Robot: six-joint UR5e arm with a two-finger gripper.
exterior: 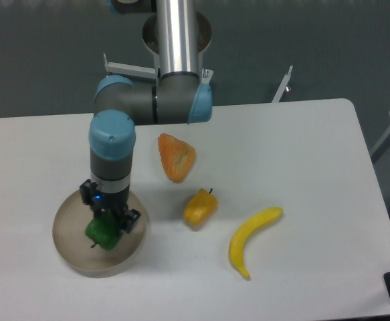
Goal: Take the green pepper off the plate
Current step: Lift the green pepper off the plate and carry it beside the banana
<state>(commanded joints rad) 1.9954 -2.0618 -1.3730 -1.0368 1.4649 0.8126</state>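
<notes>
green pepper (102,232) at plate (71,257), top hidden under pincer (109,222), closure unclear

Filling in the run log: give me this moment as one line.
phase: grasp or carry, unclear | gripper: over green pepper, closure unclear | pepper: at plate, lift unclear | nearby: yellow-orange pepper, banana

The setting looks like a robotics lab or test room, not a home or kitchen. A grey and light-blue jointed industrial arm (134,107) stands at a plain white rounded-corner table (302,154), with a flat dark grey-green wall (315,47) behind. White metal brackets (124,68) sit along the table's far edge. The glossy yellow curved banana (251,239), yellow-orange pepper (200,208) and orange wedge-shaped piece (176,157) lie spaced out like test props, beside a round beige-grey shallow plate (71,251).
</notes>
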